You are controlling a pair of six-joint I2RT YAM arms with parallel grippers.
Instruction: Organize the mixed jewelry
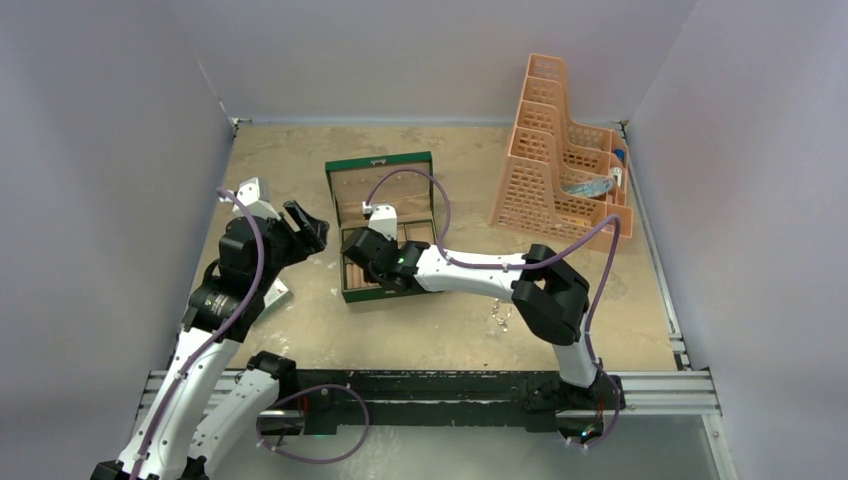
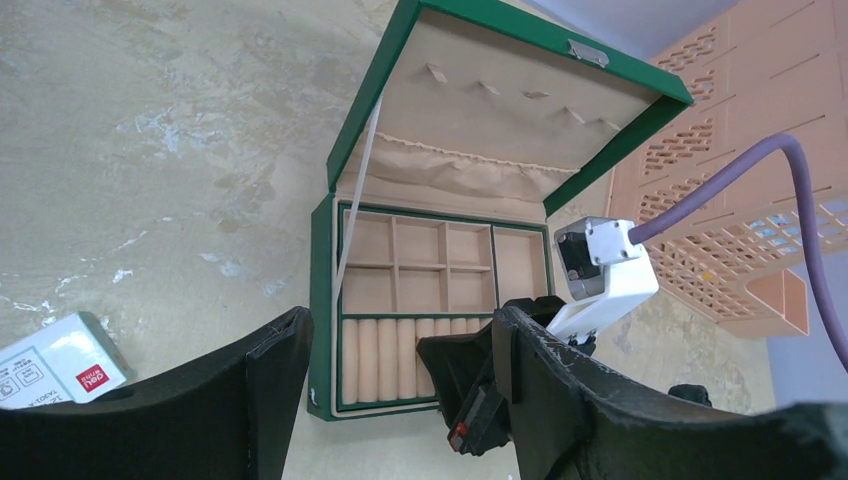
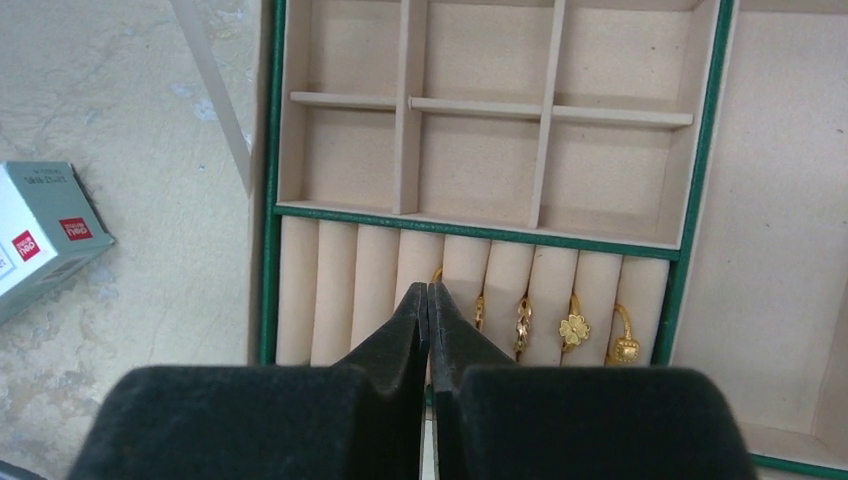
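Observation:
The green box (image 1: pixel 345 180) with beige lining lies open mid-table. In the right wrist view several gold rings (image 3: pixel 574 328) sit in the slots of its ring rolls (image 3: pixel 335 290), at the right end of the row. My right gripper (image 3: pixel 428 292) is shut low over the rolls, and the arc of one more gold ring (image 3: pixel 437 272) shows right at its tips, in the slot left of the others. From above, the right gripper (image 1: pixel 360 247) is over the box's front. A small silvery piece (image 1: pixel 497 315) lies on the table right of the box. My left gripper (image 1: pixel 305 228) is open and empty, left of the box.
A small white carton (image 1: pixel 277 293) lies left of the box, below the left gripper. An orange mesh file rack (image 1: pixel 560 150) stands at the back right. The box's lid (image 2: pixel 500 90) stands raised at the far side. Grey walls enclose the table.

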